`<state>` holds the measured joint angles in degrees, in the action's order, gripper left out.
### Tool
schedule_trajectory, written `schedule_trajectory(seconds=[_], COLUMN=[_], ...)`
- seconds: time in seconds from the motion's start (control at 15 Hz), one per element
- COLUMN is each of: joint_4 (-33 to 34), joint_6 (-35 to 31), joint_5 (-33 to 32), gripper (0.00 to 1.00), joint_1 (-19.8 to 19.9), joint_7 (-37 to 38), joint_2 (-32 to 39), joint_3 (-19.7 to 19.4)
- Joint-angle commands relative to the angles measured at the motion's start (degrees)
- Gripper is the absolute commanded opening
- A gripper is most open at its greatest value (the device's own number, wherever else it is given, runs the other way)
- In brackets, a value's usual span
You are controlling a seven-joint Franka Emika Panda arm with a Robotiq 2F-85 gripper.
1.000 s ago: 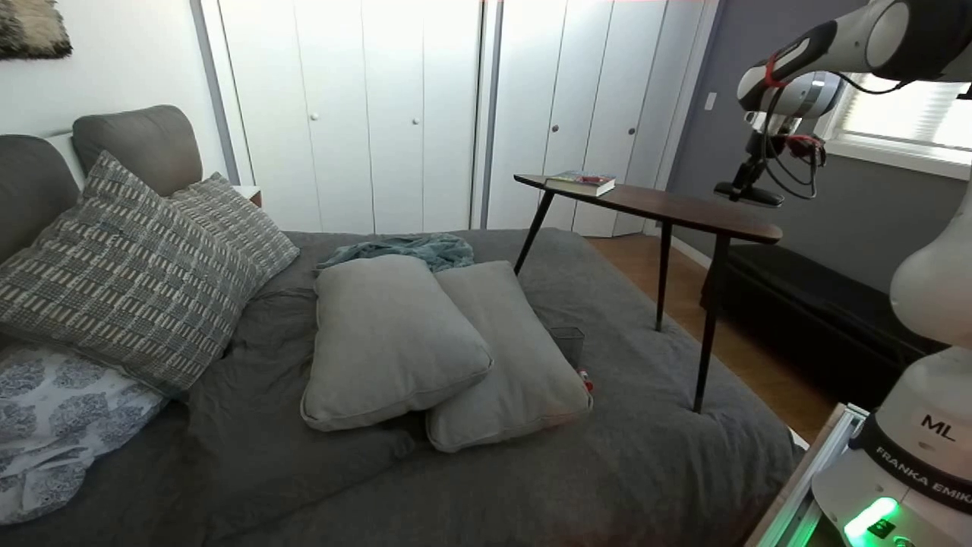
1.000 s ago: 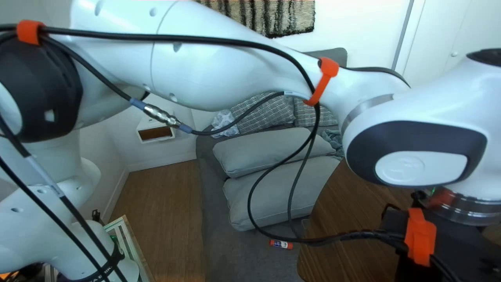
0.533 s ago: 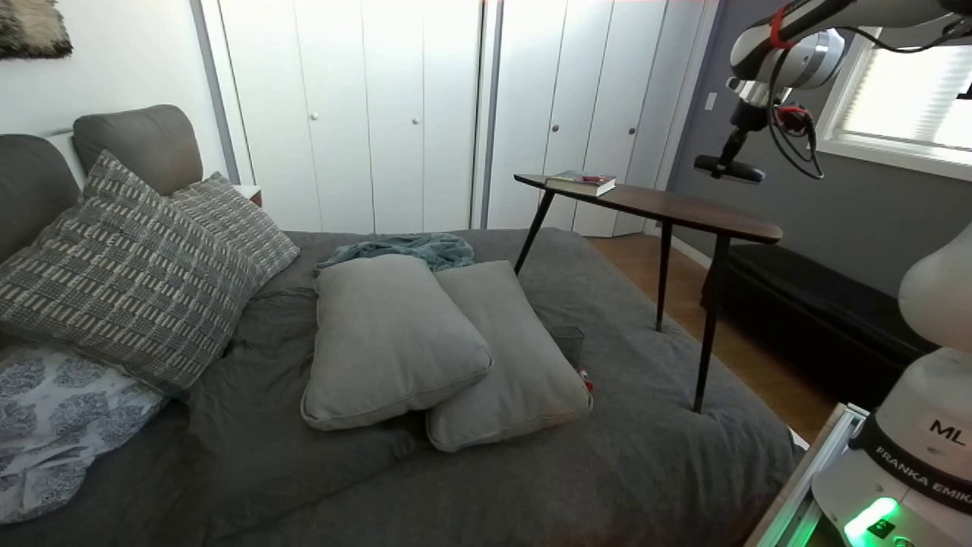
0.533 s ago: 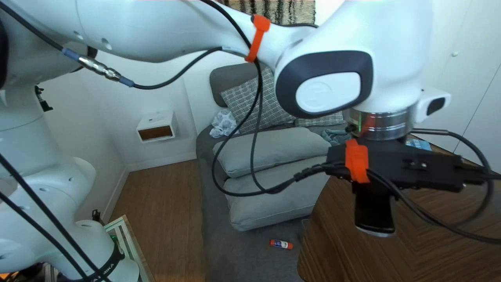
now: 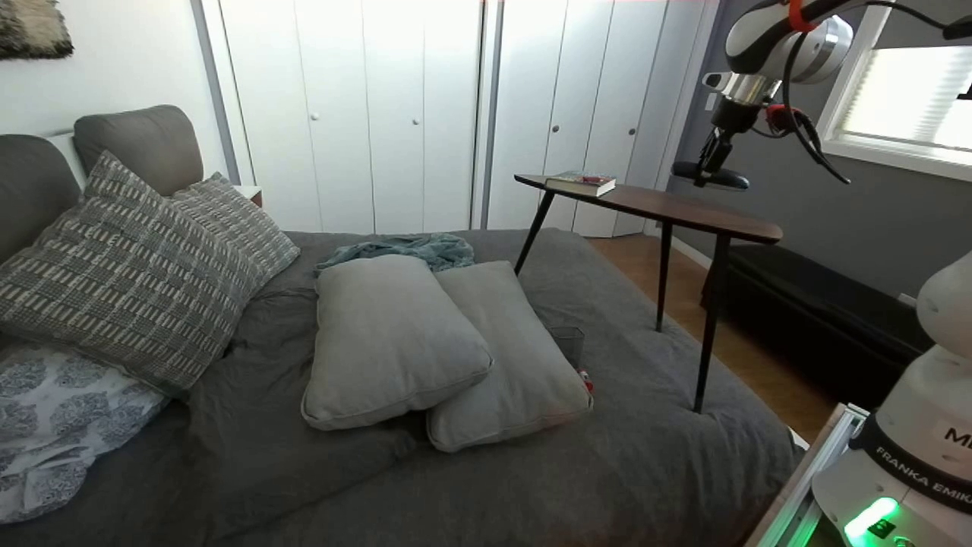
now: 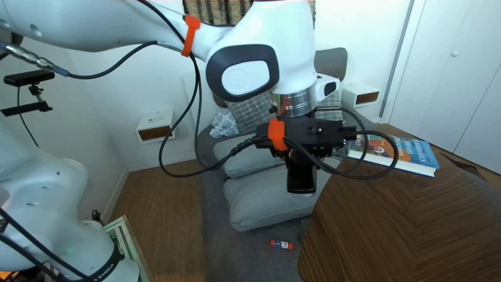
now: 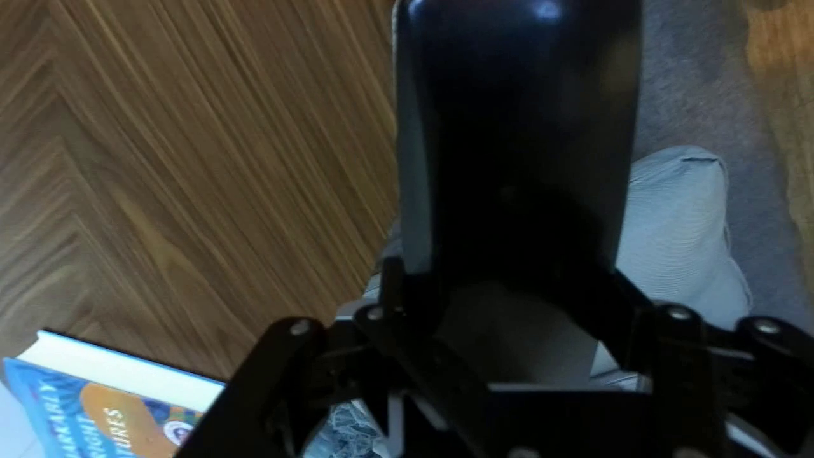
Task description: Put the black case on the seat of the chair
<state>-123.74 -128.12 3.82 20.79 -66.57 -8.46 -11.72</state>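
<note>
The black case (image 7: 515, 127) is a glossy, flat, rounded oblong that fills the upper middle of the wrist view. My gripper (image 7: 509, 267) is shut on it, with a finger on each side near its lower end. In both exterior views the gripper (image 5: 712, 156) (image 6: 301, 154) points down with the case (image 5: 725, 180) (image 6: 301, 181) under it, held in the air. In an exterior view the case appears over the near edge of the wooden table (image 6: 391, 219), apart from its top. No chair or chair seat shows in any view.
A book (image 6: 399, 152) lies on the wooden table's far end. The table (image 5: 683, 207) stands with its legs on the grey bed (image 5: 645, 471). Grey pillows (image 5: 395, 342) lie beside it. A glue stick (image 6: 281, 244) lies on the bed. A dark bench (image 5: 820, 296) stands behind.
The arm has swung toward the bed and pillows, carrying the case with it. The case stays in the gripper. The table, book and pillows have not moved.
</note>
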Motion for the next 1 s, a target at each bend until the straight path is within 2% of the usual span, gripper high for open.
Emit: schedule_trajectory(seconds=[0.0, 0.2, 0.27, 0.53, 0.93], joint_4=[-0.94, -1.91, -1.94, -3.94, -9.17], joint_6=[0.16, 0.15, 0.15, -1.43, -3.74], joint_5=[-0.68, -0.80, -0.80, 0.60, -2.78], gripper=[0.70, 0.70, 0.45, 0.45, 0.45], joint_1=[-3.04, -3.14, -3.12, -6.25, -12.79], joint_7=[0.43, 0.15, 0.04, -1.23, 4.50], joint_2=[-0.90, -1.56, -1.56, 0.33, 3.09], joint_3=[-2.58, -3.01, -3.10, -2.78, 2.44])
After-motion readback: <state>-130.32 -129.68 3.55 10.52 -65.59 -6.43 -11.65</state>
